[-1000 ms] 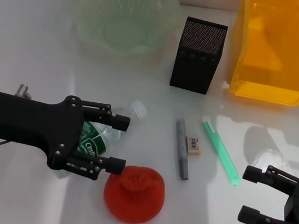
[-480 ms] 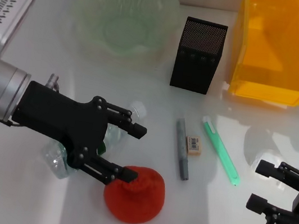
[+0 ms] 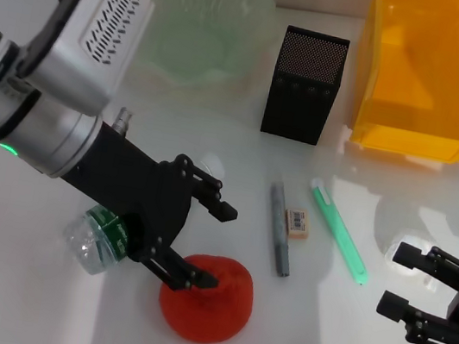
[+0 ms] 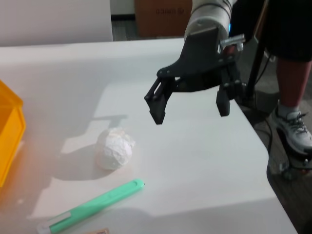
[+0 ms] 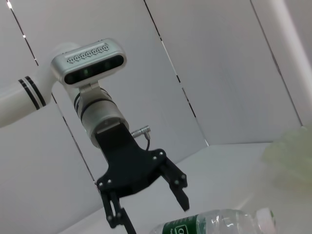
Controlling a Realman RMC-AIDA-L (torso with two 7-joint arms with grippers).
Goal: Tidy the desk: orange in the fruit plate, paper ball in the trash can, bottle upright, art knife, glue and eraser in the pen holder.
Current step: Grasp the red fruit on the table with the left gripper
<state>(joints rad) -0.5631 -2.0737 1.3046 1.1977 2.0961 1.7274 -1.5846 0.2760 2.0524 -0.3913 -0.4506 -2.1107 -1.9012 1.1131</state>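
Note:
The bottle [image 3: 98, 241] lies on its side, its white cap [image 3: 211, 166] pointing away from me. My left gripper [image 3: 213, 246] hangs open just over it, its lower finger above the orange [image 3: 209, 301]; the right wrist view shows this left gripper [image 5: 156, 217] clear of the bottle [image 5: 214, 225]. A grey stick [image 3: 279, 228], the eraser [image 3: 297, 223] and a green stick [image 3: 339, 232] lie mid-table; I cannot tell which stick is the art knife or glue. The paper ball [image 4: 114, 148] sits by my open right gripper [image 3: 392, 278], which is also seen in the left wrist view [image 4: 190, 113].
The fruit plate [image 3: 200, 41] stands at the back, partly behind my left arm. Right of it are the pen holder [image 3: 305, 84] and the trash can [image 3: 426, 77]. The table's right edge [image 4: 263, 161] runs close behind the right gripper.
My left arm has sunk and swung, carrying its open gripper rightward off the bottle toward the orange. The bottle still lies flat. The right gripper has drifted slightly right.

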